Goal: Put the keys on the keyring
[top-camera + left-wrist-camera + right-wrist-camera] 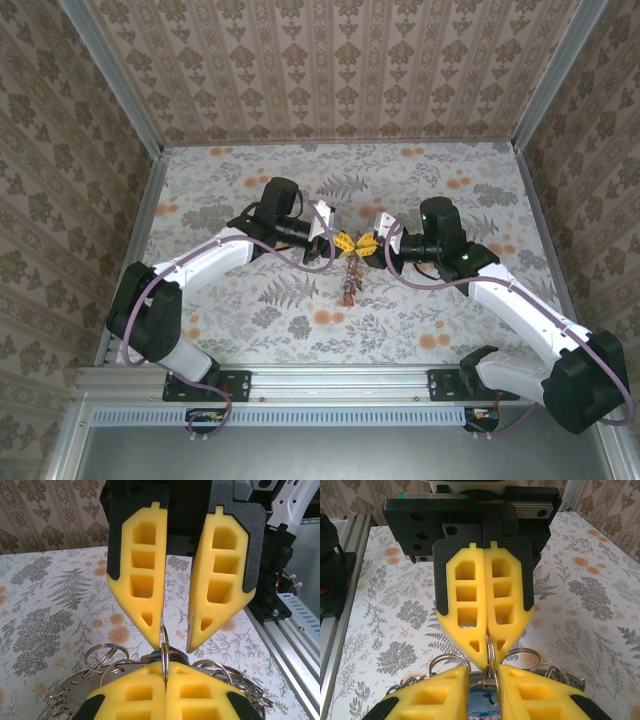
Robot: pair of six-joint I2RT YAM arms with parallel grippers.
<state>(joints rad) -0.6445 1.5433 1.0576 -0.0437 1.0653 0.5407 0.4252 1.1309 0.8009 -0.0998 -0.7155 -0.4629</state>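
Midway between the side edges of the table [420, 170], left gripper [343, 241] clamps the keyring [164, 639]; right gripper [367, 244] stands slightly parted around it.

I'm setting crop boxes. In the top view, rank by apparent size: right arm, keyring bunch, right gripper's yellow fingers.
Right arm: largest by far.
Keyring bunch and right gripper's yellow fingers: both small, too alike to rank.

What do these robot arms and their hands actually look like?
The left arm and right arm are white tubes with chunky black joints and lilac cables. The left hand and right hand are black, with two yellow wedge-shaped fingers full of square pockets.
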